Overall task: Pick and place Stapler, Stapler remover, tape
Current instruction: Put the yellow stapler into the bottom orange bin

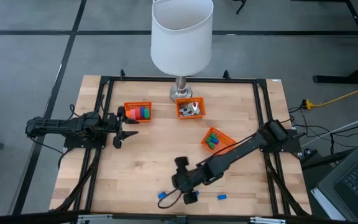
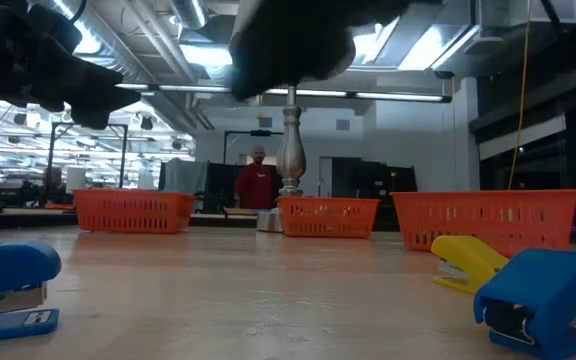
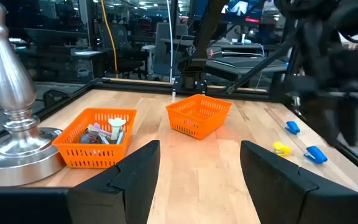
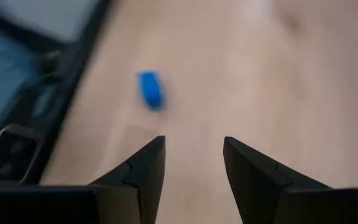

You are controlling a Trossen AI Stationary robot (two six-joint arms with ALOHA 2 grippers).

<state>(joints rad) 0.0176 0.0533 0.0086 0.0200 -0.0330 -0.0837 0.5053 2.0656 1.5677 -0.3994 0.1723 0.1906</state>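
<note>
1. Blue plastic marks the nearest target: a small blue stapler (image 1: pixel 162 195) lies on the wooden table (image 1: pixel 148 168) near its front edge, just beside the right gripper (image 1: pixel 180 182). The right wrist view shows it (image 4: pixel 150 89) ahead of the open fingers and off to one side, not yet between them.
2. A second blue piece (image 1: pixel 222 196) lies near the front edge too; the low view also shows a yellow stapler beside a blue one (image 2: pixel 548 300).
3. Judging by its look, the stapler is a rigid, light shell with smooth, slightly slippery sides. A pinch across its narrow width near the middle should hold best; gripping the tip may let it pivot or spring open.
4. The tape (image 1: pixel 142 112) rolls, pink, red and orange among other colours, sit in the left orange basket (image 1: pixel 129 105).
5. The left gripper (image 1: pixel 127 126) waits just in front of that basket, fingers spread and empty.
</note>
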